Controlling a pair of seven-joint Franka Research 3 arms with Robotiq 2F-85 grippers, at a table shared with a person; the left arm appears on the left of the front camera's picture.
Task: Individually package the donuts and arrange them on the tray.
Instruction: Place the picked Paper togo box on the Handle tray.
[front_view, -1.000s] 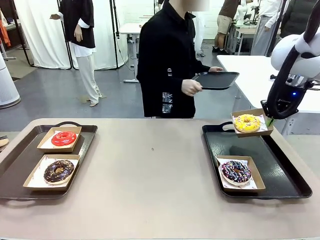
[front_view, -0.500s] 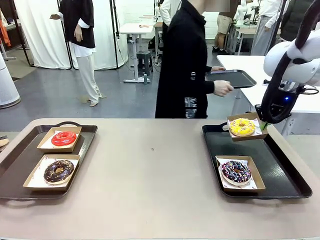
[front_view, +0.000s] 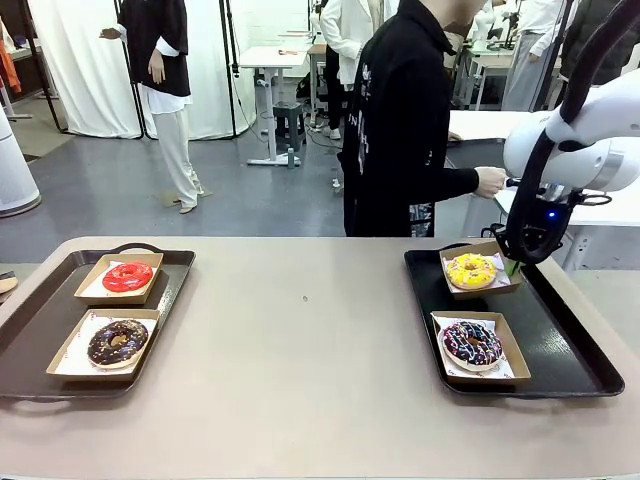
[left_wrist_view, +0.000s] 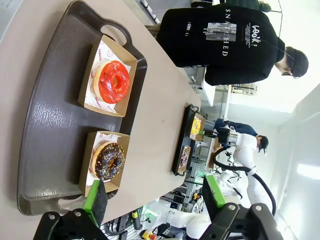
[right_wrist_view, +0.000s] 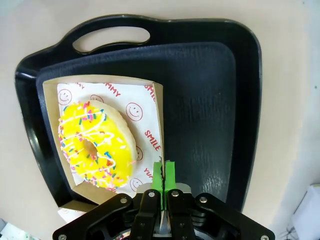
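Nearest on the right-hand black tray, at about 5 o'clock of the front view: sprinkled dark donut lying flat in its cardboard boat, long side of the boat running left to right. Just beyond it, toward 3 o'clock: yellow donut in a second cardboard boat, low over the tray's far end by the handle, lower and farther left than half a second ago, when held up past the far rim. Whether the boat rests on the tray yet cannot be told. Seen from the right wrist: ring flat, hole upward, boat's long axis running from 11 to 5 o'clock, handle cutout at 12. Right gripper pinched shut on the boat's rim, green pads pressed together over the cardboard edge.

Across the table at 9 o'clock, on the left tray: chocolate-glazed donut nearer, glossy red donut behind it, each in its own boat, unmoved. Left gripper held up off to the side of that tray, fingers spread wide with nothing between them.

Farthest: person in black beyond the table's far edge, stepped rightward since before, hand reaching toward the next table.
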